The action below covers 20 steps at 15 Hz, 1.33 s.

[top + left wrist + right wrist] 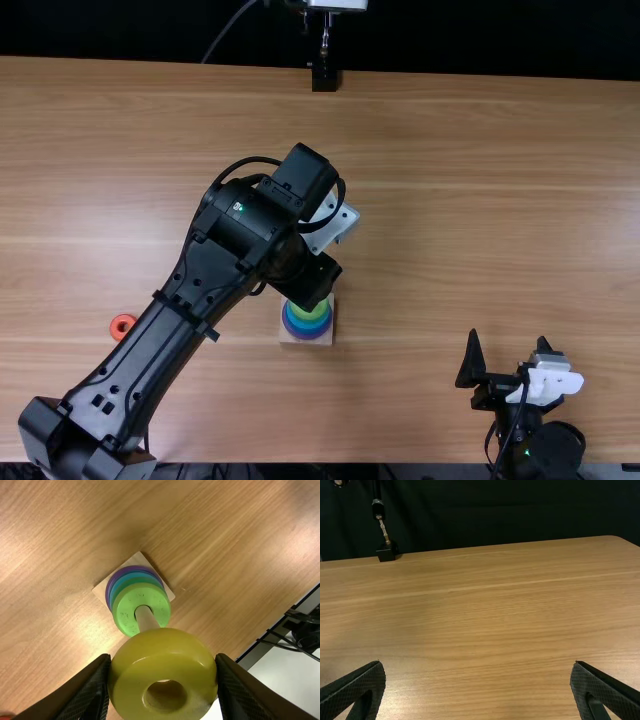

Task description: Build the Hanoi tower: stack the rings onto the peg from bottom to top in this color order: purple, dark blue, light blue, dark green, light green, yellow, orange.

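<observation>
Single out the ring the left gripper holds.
The yellow ring; it alone is between the fingers of the left gripper. The orange ring lies loose; others are stacked.

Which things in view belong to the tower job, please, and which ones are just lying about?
For the job:
- glossy yellow ring, in the left gripper
- light green ring, blue ring and purple ring, on the pale wooden peg
- loose orange ring

Not for it:
- black stand
- dark curtain
</observation>
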{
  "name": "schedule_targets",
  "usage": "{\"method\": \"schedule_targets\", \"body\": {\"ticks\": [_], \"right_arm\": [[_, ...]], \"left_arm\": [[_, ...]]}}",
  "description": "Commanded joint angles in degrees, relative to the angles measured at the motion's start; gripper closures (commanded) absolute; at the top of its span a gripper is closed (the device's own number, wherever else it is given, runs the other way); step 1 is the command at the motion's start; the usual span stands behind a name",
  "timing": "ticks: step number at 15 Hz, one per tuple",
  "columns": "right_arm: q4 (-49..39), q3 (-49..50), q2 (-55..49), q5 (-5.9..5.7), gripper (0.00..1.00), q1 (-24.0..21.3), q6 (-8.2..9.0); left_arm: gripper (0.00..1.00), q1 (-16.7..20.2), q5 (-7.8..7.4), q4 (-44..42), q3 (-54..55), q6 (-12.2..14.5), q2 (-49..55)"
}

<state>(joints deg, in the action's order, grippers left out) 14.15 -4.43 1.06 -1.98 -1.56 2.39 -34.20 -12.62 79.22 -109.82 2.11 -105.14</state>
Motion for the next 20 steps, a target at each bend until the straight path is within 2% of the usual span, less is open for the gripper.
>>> {"method": "schedule_targets", "body": {"ticks": [1,17,20], "right_arm": [[3.9,3.6,-1.1,-0.76,0.00,-0.5,-0.07],[3.9,3.6,-1.1,-0.76,0.00,-0.5,-0.07],[3.9,3.6,-1.1,-0.76,0.00,-0.5,-0.07]], "left_arm": [[1.00,-0.9,-0.67,-0.2,-1.3,-0.4,0.8],[1.00,-0.4,-0.77,-0.9,3.5,0.6,-2.2],[1.00,-0.5,-0.77,-4.1,4.9,0.6,-2.3]]}}
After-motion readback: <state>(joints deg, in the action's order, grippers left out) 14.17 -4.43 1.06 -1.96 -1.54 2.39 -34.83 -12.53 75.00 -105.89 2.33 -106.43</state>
